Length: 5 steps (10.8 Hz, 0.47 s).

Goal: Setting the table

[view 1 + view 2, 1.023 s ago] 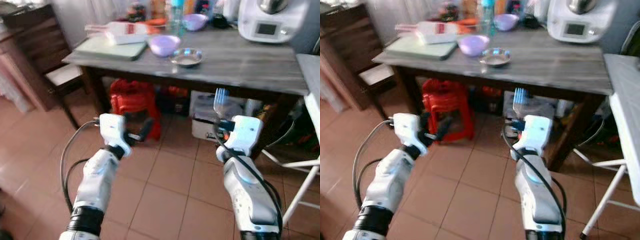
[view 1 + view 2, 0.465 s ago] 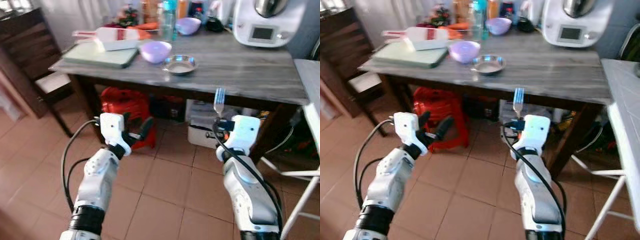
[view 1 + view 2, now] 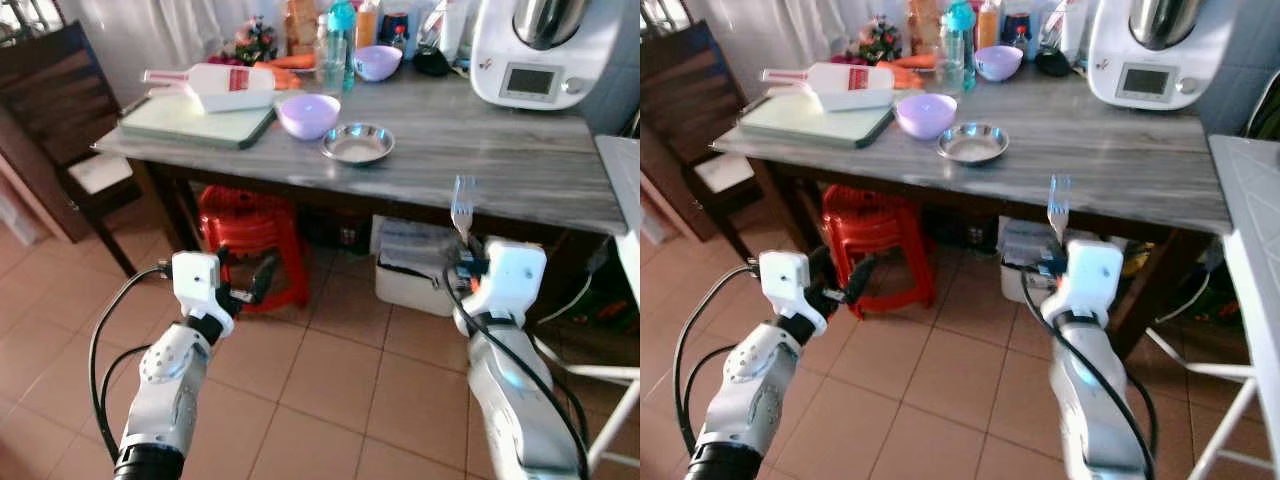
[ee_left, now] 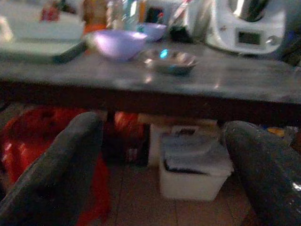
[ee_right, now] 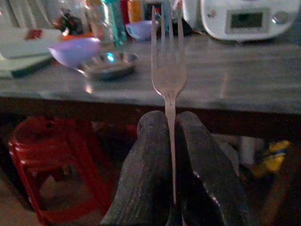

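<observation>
Gripping fork [image 5: 168, 75] upright, right tool [image 5: 170, 141] before table [image 3: 520, 150]; left tool [image 4: 160, 155] open, empty.

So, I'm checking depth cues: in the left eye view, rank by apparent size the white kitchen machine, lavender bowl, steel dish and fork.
1. White kitchen machine
2. Lavender bowl and steel dish, about alike
3. Fork, though nearest, held in right gripper
</observation>
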### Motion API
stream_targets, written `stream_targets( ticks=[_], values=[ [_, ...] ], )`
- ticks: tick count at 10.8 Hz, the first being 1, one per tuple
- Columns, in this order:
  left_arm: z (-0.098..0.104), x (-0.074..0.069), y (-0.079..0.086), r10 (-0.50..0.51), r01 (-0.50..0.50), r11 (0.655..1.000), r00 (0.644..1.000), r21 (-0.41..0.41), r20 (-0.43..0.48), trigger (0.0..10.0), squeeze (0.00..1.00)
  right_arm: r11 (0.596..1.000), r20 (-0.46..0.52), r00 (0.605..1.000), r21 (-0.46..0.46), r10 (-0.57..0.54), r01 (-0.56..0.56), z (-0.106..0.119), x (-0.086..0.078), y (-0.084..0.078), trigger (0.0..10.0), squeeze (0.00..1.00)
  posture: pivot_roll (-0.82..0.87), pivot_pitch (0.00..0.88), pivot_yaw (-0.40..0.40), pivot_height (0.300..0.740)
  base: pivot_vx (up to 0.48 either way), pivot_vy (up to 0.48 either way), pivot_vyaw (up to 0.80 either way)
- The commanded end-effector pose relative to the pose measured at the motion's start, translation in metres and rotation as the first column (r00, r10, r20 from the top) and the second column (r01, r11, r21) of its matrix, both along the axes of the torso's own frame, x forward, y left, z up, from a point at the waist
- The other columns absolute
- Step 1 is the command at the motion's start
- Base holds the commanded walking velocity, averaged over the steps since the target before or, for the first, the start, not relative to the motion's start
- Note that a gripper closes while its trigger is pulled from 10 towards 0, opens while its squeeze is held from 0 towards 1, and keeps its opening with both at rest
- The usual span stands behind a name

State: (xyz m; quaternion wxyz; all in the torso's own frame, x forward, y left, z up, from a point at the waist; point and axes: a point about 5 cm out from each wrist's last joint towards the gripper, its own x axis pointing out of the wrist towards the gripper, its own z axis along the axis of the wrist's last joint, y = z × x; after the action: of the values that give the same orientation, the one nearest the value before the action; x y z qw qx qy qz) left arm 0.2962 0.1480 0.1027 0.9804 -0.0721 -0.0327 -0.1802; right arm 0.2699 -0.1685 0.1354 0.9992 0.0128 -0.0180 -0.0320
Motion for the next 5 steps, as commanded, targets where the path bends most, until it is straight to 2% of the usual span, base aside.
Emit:
stream_targets(
  ticks=[1, 2, 5],
  values=[
    [0.0006, -0.003, -0.0015, -0.003, 0.003, 1.0, 1.0, 0.018, 0.011, 10.0, 0.0, 1.0, 0.029, 1.0, -0.012, -0.007, 0.007, 0.0057, -0.0019, -0.0035, 10.0, 0.0, 0.0, 0.048, 0.045, 0.74, 0.27, 0.0, 0.0],
    [-0.0009, -0.006, 0.0034, 0.031, -0.032, 0.999, 0.999, 0.035, 0.016, 10.0, 0.0, 1.0, 0.026, 1.0, -0.018, -0.005, 0.005, 0.002, -0.0064, -0.0034, 10.0, 0.0, 0.01, 0.046, 0.038, 0.74, 0.266, 0.0, 0.0],
    [0.0014, -0.0033, 0.0, 0.031, -0.032, 0.999, 0.999, 0.032, 0.023, 10.0, 0.0, 1.0, 0.039, 0.999, 0.001, 0.005, -0.005, 0.0023, -0.0053, 0.0044, 10.0, 0.0, 0.02, 0.035, 0.035, 0.74, 0.271, 0.0, 0.0]
  ],
)
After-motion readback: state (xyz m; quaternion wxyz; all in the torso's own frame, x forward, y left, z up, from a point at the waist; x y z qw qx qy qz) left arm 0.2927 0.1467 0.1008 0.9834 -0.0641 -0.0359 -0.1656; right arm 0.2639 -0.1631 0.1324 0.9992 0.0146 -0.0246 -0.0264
